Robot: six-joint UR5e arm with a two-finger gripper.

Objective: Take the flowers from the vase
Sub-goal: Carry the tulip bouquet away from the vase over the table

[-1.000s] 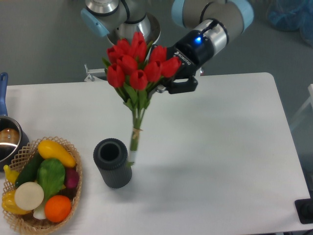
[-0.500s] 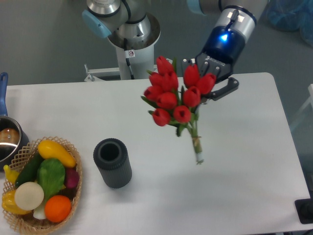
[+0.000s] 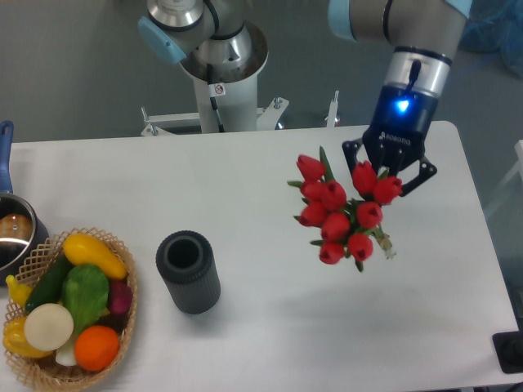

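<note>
At the left edge of the table [image 3: 245,163] a metal pot with a blue handle [image 3: 10,220] shows only in part, and just in front of it, at the front-left corner, stands the wicker basket [image 3: 122,327] of fruit and vegetables. To the right of the basket, towards the front edge, the vase [image 3: 189,271] stands upright with an empty mouth; it has not moved in the last second. Further right, over the right half of the table, the flowers [image 3: 337,214] hang in the air, well apart from the vase. A second ago their stem ends were just beside the vase; since then the arm has swung the bunch to the right and turned it, so the buds now face the camera and hide the stems. The gripper [image 3: 391,173] sits just behind the bunch, its two fingers closed on the flowers. The lifting-out looks done; judging from this, what remains is only to carry or hold the bunch steadily.
</note>
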